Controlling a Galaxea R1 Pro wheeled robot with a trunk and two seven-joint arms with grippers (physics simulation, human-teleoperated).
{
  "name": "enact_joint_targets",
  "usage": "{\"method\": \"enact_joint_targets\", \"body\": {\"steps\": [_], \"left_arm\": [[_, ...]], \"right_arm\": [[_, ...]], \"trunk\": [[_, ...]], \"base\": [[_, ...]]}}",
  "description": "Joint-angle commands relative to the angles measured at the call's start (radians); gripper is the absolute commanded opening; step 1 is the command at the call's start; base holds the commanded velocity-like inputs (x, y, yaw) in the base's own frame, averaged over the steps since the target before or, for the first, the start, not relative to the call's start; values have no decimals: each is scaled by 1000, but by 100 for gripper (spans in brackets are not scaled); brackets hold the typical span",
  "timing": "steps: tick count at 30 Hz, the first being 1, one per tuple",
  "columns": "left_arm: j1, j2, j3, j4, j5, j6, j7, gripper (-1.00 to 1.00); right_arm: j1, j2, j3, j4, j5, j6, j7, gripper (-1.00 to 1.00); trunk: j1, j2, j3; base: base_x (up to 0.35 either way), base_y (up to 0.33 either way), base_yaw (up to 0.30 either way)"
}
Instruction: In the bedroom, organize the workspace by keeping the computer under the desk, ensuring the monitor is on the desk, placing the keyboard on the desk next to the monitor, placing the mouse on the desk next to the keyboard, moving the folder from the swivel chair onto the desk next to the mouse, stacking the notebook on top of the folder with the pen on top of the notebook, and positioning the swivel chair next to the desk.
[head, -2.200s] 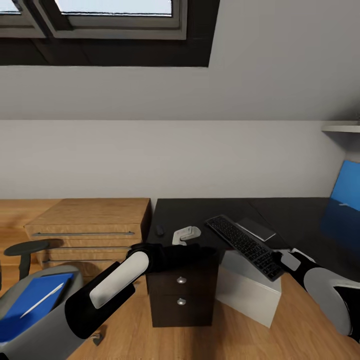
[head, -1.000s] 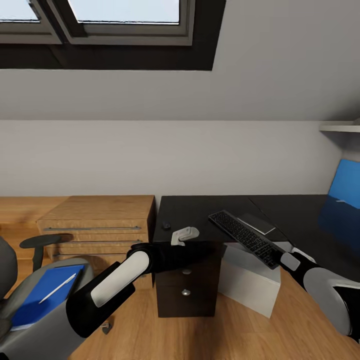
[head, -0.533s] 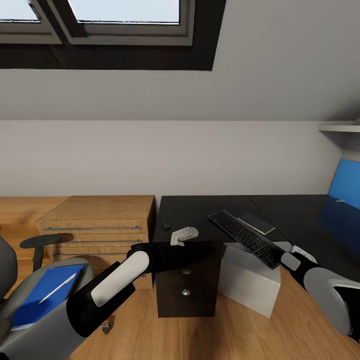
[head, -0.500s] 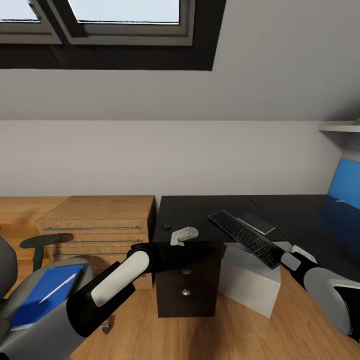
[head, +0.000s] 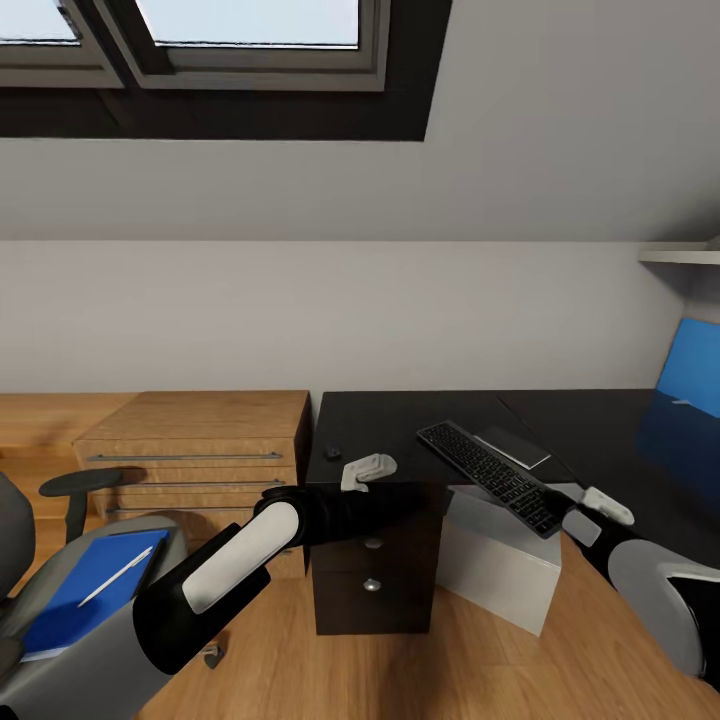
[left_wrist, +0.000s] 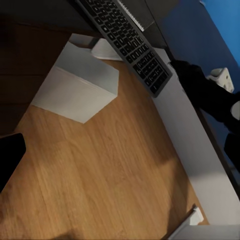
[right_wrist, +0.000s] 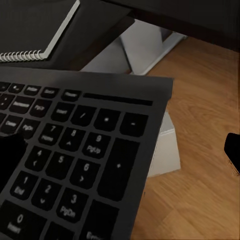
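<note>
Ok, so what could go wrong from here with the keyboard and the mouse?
The keyboard's near end juts past the desk edge above the computer. A nudge from the right gripper beside it may tip it off. The mouse lies close to the left gripper by the desk's edge, so a sweep could knock it down.

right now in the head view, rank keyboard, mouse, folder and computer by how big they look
1. computer, the white box under the desk, shows the most area.
2. folder on the swivel chair looks clearly bigger than the keyboard; the folder sits nearer the camera.
3. keyboard.
4. mouse, clearly smallest.
</note>
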Motion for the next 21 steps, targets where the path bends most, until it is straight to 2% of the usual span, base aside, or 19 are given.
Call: {"method": "enact_joint_targets", "body": {"steps": [1,8,21], "left_arm": [[-1,0,-1,-1,6,-1,8,100],[-1,0,-3,-1,-5,-1,8,100],[-1,-2,-8,-1,-6,-1,8,100]], "right_arm": [[3,0,-5,0,0,-20,-1,100],[18,2,-3,0,1,-86,0,100],[21,5,-1,0,-1,-97,0,100]], "trunk": [[0,-1,-1],[0,-1,-1],[0,-1,-1]], "base": [[0,0,0],[0,0,0],[0,0,0]]}}
